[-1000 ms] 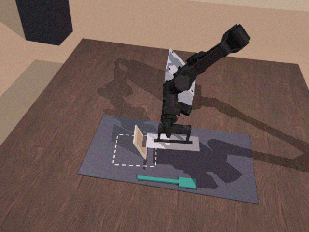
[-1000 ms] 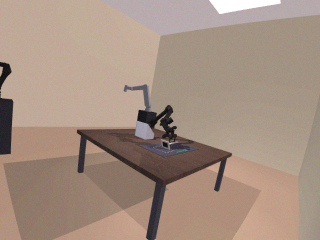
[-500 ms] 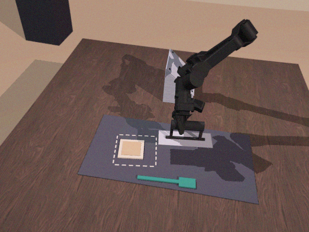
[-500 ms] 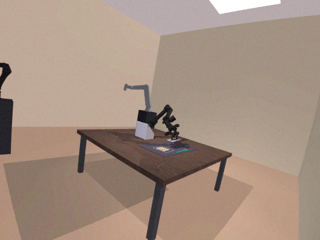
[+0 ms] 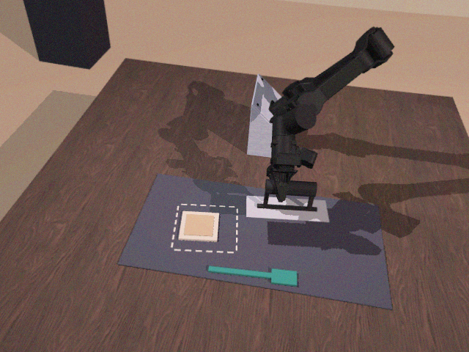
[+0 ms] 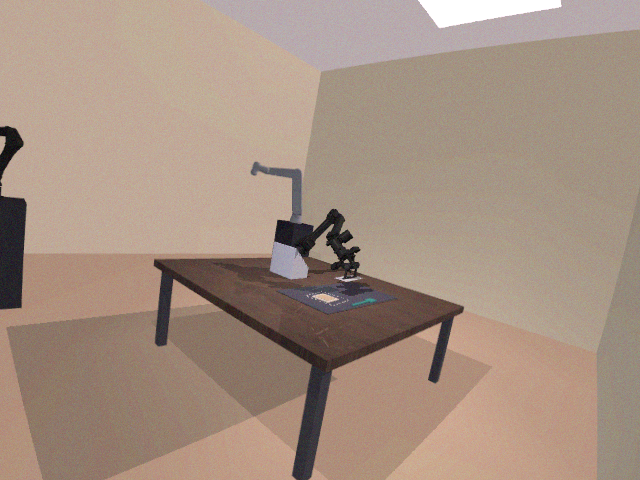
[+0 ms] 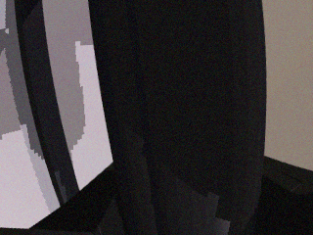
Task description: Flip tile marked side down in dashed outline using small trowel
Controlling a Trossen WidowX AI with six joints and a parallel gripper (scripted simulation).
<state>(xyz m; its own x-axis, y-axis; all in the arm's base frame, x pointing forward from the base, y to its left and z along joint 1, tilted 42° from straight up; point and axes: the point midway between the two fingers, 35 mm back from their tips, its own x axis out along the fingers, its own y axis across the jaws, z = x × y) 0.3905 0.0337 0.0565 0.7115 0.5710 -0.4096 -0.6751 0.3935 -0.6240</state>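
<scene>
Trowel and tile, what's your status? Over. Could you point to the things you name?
Jaws [image 5: 281,197] shut on trowel [image 5: 312,215]. Tile [image 5: 198,225] [image 6: 325,298] flat inside dashed outline, tan face up. Trowel still to be set down.

The tile [image 5: 198,226] [image 6: 325,298] has a cream border round a tan square, the mat [image 5: 250,261] [image 6: 330,308] is slate-purple with a white dashed outline [image 5: 204,251], the flat-bladed tool [image 5: 283,277] [image 6: 363,302] is teal, and the table [image 5: 113,303] [image 6: 289,320] shows dark brown woodgrain.
</scene>
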